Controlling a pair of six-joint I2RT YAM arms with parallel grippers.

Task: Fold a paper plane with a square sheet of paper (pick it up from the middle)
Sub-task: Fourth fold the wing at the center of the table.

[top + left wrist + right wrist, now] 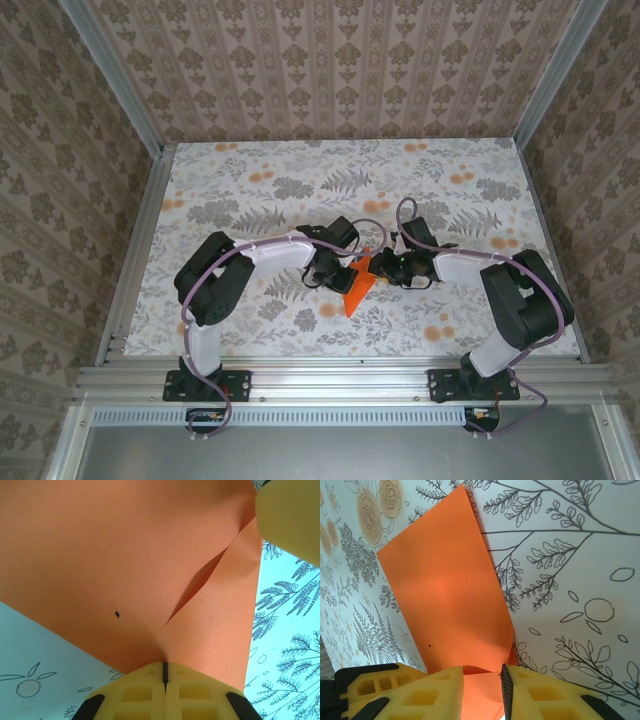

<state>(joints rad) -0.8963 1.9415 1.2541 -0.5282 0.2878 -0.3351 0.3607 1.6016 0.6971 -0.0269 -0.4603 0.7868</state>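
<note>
No legible text or markings

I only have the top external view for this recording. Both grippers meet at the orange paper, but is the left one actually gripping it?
Observer: Yes. In the left wrist view the left gripper is shut tight, and the square sheet of paper comes straight out of its seam.
Operator: And the right one?
Observer: In the right wrist view the right gripper has its jaws apart, with the paper's near end between them.
Operator: Is the sheet flat?
Observer: No. The left wrist view shows a fold in it, with a flap standing open.
</note>
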